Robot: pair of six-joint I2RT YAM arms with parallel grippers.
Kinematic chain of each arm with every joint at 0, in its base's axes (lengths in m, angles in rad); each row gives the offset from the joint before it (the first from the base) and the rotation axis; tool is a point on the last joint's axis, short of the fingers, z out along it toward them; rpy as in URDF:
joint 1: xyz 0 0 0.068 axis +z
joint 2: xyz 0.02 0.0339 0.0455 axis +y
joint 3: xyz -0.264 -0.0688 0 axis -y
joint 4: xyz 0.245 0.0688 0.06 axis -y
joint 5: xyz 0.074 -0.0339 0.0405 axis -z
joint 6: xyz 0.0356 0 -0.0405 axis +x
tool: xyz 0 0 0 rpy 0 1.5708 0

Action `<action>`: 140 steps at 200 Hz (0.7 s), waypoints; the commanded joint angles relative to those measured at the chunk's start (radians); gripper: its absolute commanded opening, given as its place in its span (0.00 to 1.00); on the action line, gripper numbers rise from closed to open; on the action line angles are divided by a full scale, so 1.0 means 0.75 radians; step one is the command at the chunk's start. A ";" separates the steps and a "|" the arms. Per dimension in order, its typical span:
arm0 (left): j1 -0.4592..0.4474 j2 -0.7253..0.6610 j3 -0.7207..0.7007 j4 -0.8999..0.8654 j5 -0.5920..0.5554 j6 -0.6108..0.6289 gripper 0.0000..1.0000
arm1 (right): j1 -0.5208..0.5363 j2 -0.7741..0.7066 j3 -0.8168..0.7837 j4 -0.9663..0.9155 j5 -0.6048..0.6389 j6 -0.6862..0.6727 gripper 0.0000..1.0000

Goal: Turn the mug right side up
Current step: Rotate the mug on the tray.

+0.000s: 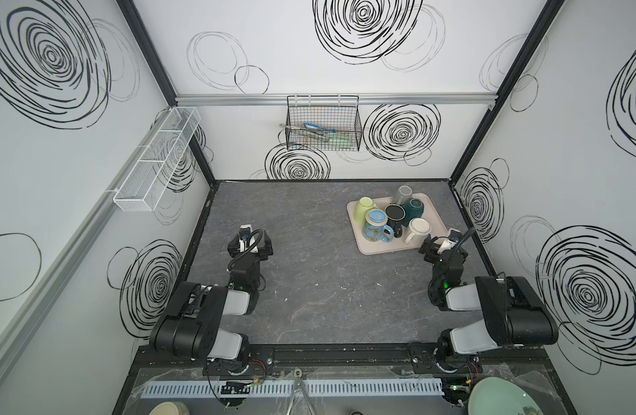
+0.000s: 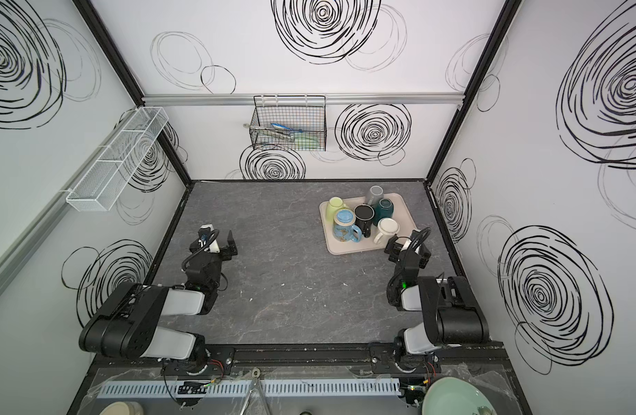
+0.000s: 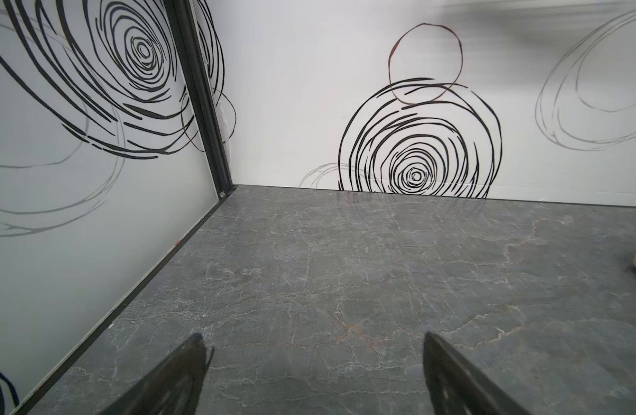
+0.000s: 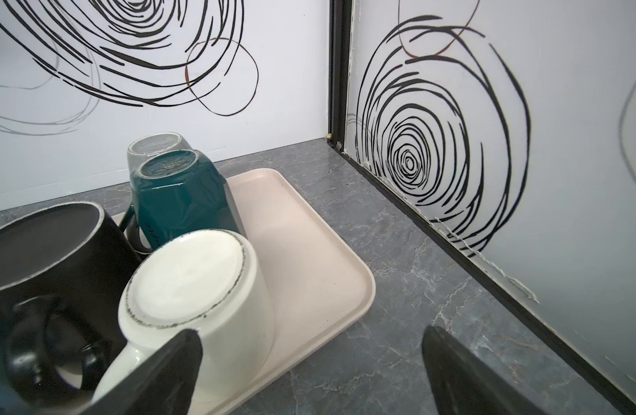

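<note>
In a top view, the white mug stands base-up, axis vertical, at the tray's 4 o'clock corner, just at 10 o'clock from the empty, wide-open right gripper, while the equally open left gripper hovers well apart toward 9 o'clock.

Looking down from high on the whole worktop in both top views. From the wrists: low, close, toward far corners.

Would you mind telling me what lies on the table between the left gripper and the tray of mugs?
Nothing lies there: between the left gripper and the tray the grey table is bare, as both top views show.
</note>
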 commanded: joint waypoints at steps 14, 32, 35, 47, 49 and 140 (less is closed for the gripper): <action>0.015 0.005 0.019 0.067 0.011 -0.008 0.96 | 0.005 -0.024 0.007 0.033 0.023 0.008 1.00; 0.014 0.005 0.019 0.067 0.012 -0.008 0.96 | 0.006 -0.025 0.007 0.032 0.021 0.008 1.00; 0.015 0.005 0.019 0.067 0.011 -0.008 0.96 | 0.005 -0.024 0.007 0.032 0.024 0.008 1.00; 0.015 0.005 0.020 0.066 0.011 -0.009 0.96 | 0.005 -0.025 0.007 0.033 0.022 0.009 1.00; 0.015 0.005 0.019 0.066 0.011 -0.009 0.96 | 0.005 -0.025 0.007 0.034 0.022 0.009 1.00; 0.005 -0.001 -0.001 0.107 -0.006 0.000 0.96 | 0.007 -0.025 0.007 0.032 0.021 0.008 1.00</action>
